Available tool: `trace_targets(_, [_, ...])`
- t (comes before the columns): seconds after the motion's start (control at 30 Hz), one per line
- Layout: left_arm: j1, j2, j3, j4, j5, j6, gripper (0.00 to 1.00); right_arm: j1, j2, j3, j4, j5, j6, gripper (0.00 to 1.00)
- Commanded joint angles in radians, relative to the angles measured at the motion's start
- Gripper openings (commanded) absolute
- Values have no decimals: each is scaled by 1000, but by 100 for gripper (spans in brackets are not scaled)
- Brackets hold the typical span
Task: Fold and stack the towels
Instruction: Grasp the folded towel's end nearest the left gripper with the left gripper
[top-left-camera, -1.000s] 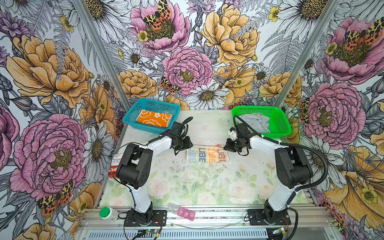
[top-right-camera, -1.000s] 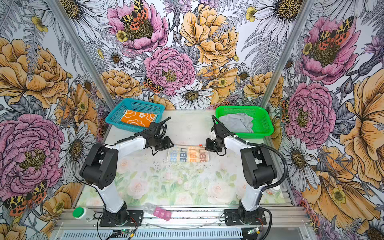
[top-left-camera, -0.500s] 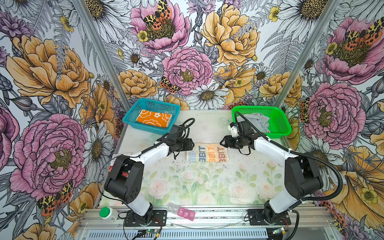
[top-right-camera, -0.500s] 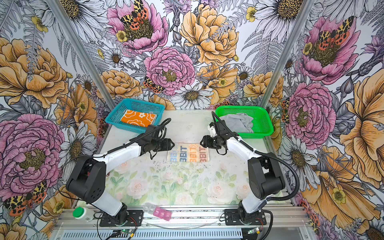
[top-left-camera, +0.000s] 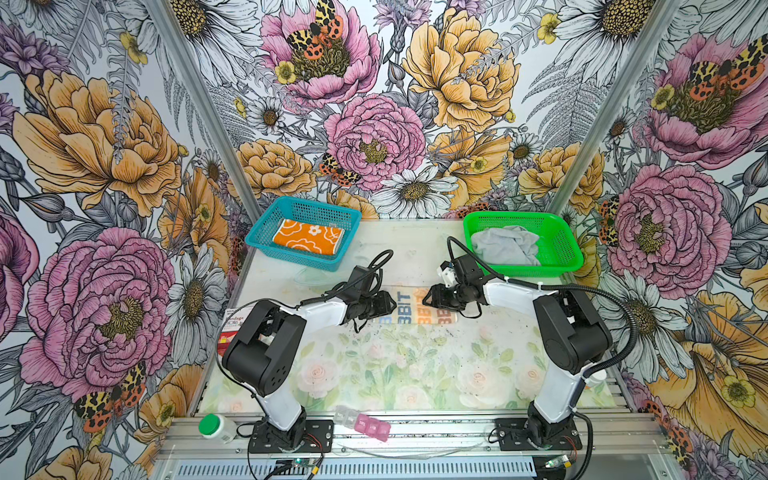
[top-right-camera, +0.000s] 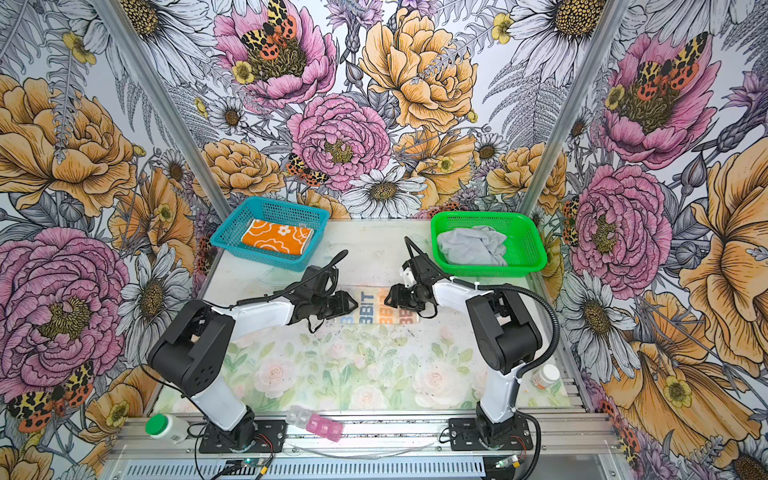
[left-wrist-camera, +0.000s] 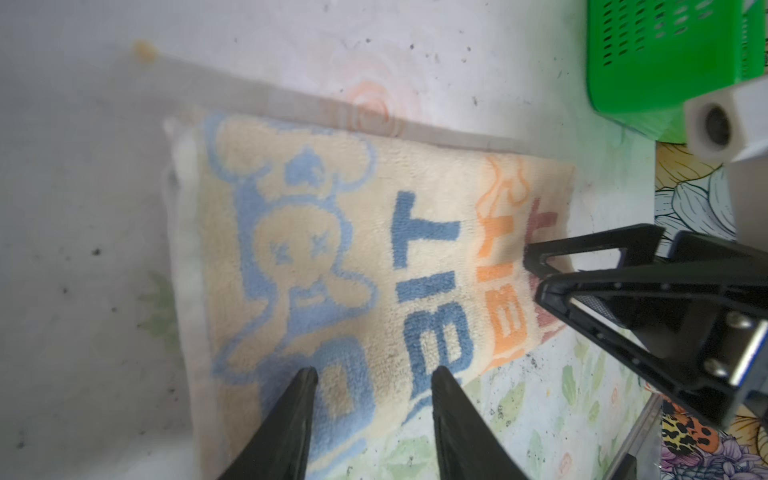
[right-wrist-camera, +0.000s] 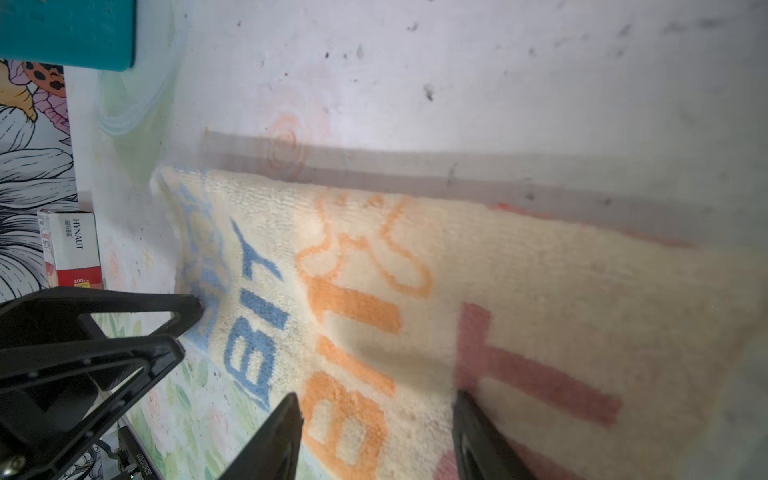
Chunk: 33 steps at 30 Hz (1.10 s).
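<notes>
- The striped towel (top-left-camera: 411, 308) lies folded flat in the middle of the table (top-left-camera: 395, 365), between the two grippers, with "BIT" showing.
- The left gripper (top-left-camera: 392, 305) is low over the towel's left end, jaws apart.
- The right gripper (top-left-camera: 424, 300) is low over its right end, jaws also apart.
- The orange towel (top-left-camera: 307, 237) lies folded in the blue basket (top-left-camera: 291, 261).
- The grey towel (top-left-camera: 505, 245) is crumpled in the green basket (top-left-camera: 559, 249).

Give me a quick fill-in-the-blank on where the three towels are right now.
The grey towel lies crumpled in the ___ basket. The orange towel lies ___ in the teal basket. The left gripper and right gripper sit at the lettered towel's ends, jaws ___.
Missing: green; folded; open.
</notes>
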Motion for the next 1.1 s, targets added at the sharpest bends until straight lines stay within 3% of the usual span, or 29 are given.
trace_targets(0.0, [9, 14, -24, 8, -38, -20, 48, -33, -10, -24, 34, 20, 12, 60])
trace_targets(0.2, [26, -11, -5, -66, -114, 29, 50, -69, -34, -75, 33, 26, -1, 60])
trace_targets(0.4, [53, -86, -4, -95, -123, 91, 56, -71, -53, -92, 34, 28, -14, 61])
trace_targets(0.53, [92, -58, 26, -137, -84, 117, 67, -71, -53, -90, 34, 11, -26, 61])
trace_targets(0.63, [109, -15, 47, -130, -33, 129, 70, -72, -64, -94, 33, 4, -33, 62])
trace_targets(0.8, [112, 29, 80, -115, -5, 135, 69, -72, -87, -108, 33, 1, -41, 65])
trace_targets(1.07, [76, 99, 126, -114, 11, 133, 58, -71, -85, -98, 33, -12, -42, 67])
